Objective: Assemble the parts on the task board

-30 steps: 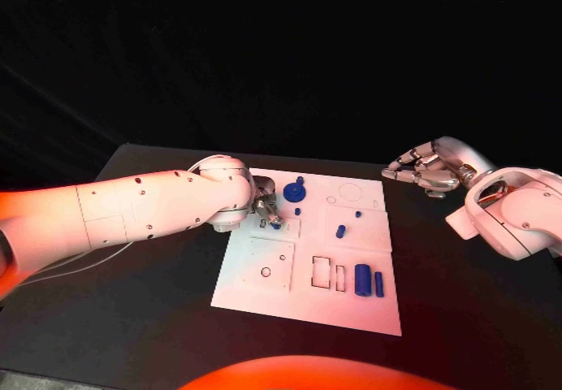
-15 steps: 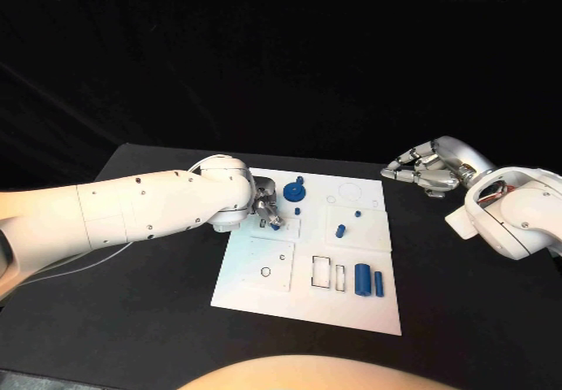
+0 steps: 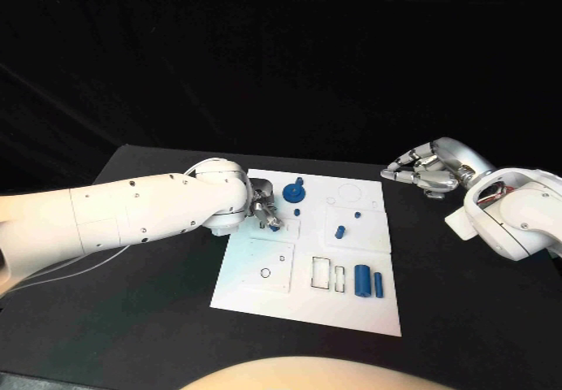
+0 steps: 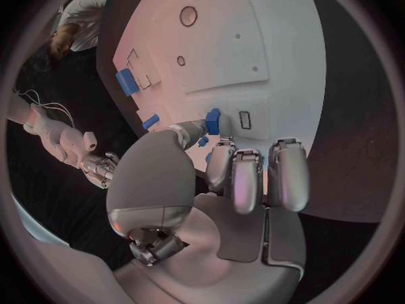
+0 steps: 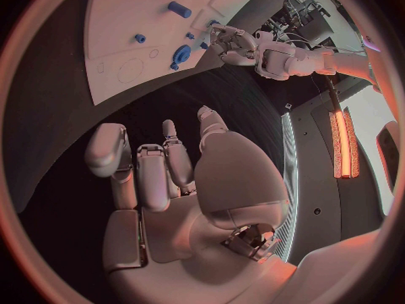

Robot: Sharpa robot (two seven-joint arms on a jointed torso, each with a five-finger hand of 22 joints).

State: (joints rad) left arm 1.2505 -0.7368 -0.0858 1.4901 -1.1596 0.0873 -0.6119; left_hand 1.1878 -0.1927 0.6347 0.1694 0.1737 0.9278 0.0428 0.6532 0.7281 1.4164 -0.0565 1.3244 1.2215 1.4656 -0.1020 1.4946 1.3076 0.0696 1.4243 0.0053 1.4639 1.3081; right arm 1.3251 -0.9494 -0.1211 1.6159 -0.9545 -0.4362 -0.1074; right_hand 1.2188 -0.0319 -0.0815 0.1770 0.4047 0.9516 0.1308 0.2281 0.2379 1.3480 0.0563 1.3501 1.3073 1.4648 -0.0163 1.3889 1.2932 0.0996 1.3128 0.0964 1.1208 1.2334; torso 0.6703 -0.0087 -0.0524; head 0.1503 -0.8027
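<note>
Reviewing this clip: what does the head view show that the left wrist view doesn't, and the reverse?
Head view alone: the round blue disc at the far side of the board, and how the left hand sits over the board's left half. Left wrist view, just closer up than in the head view: thumb and finger pinching a small blue part right beside a rectangular slot. Both: the white board, the big blue cylinder, and the right hand, fingers curled, holding nothing, off the board.
</note>
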